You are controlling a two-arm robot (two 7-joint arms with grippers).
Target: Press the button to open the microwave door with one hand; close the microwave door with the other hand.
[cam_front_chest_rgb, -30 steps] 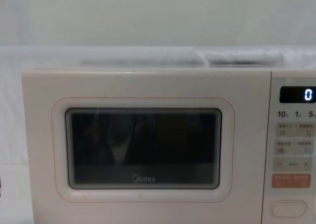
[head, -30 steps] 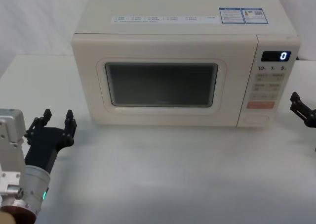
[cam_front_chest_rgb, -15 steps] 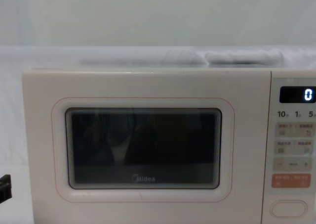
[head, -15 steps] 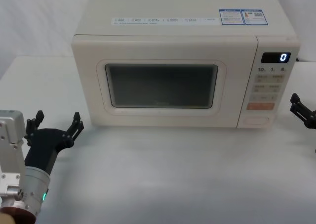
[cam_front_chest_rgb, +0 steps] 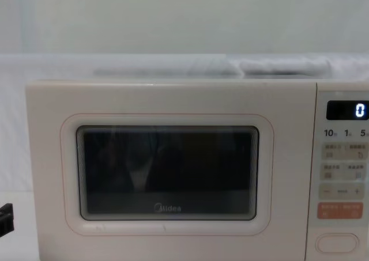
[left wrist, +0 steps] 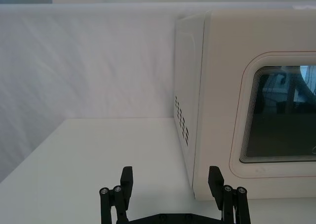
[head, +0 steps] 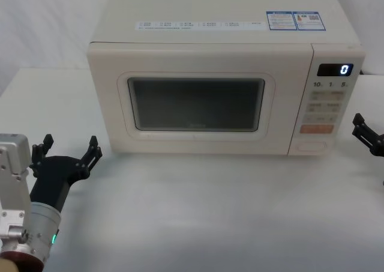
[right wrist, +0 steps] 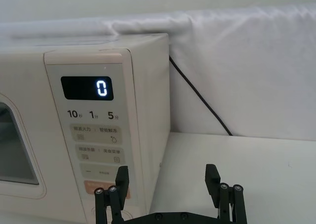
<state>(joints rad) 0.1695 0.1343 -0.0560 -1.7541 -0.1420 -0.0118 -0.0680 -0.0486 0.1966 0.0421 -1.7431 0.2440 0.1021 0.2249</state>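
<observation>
facing the shut microwave door, we hold both grippers open: left gripper low left, right gripper beside the button. aimed high, it could strike the orange key.

Bare table before the shut microwave door; button unobstructed.

The left gripper hovers low over the table's front left area, fingers spread wide. The right gripper hangs near the table's right edge, fingers likewise apart.
</observation>
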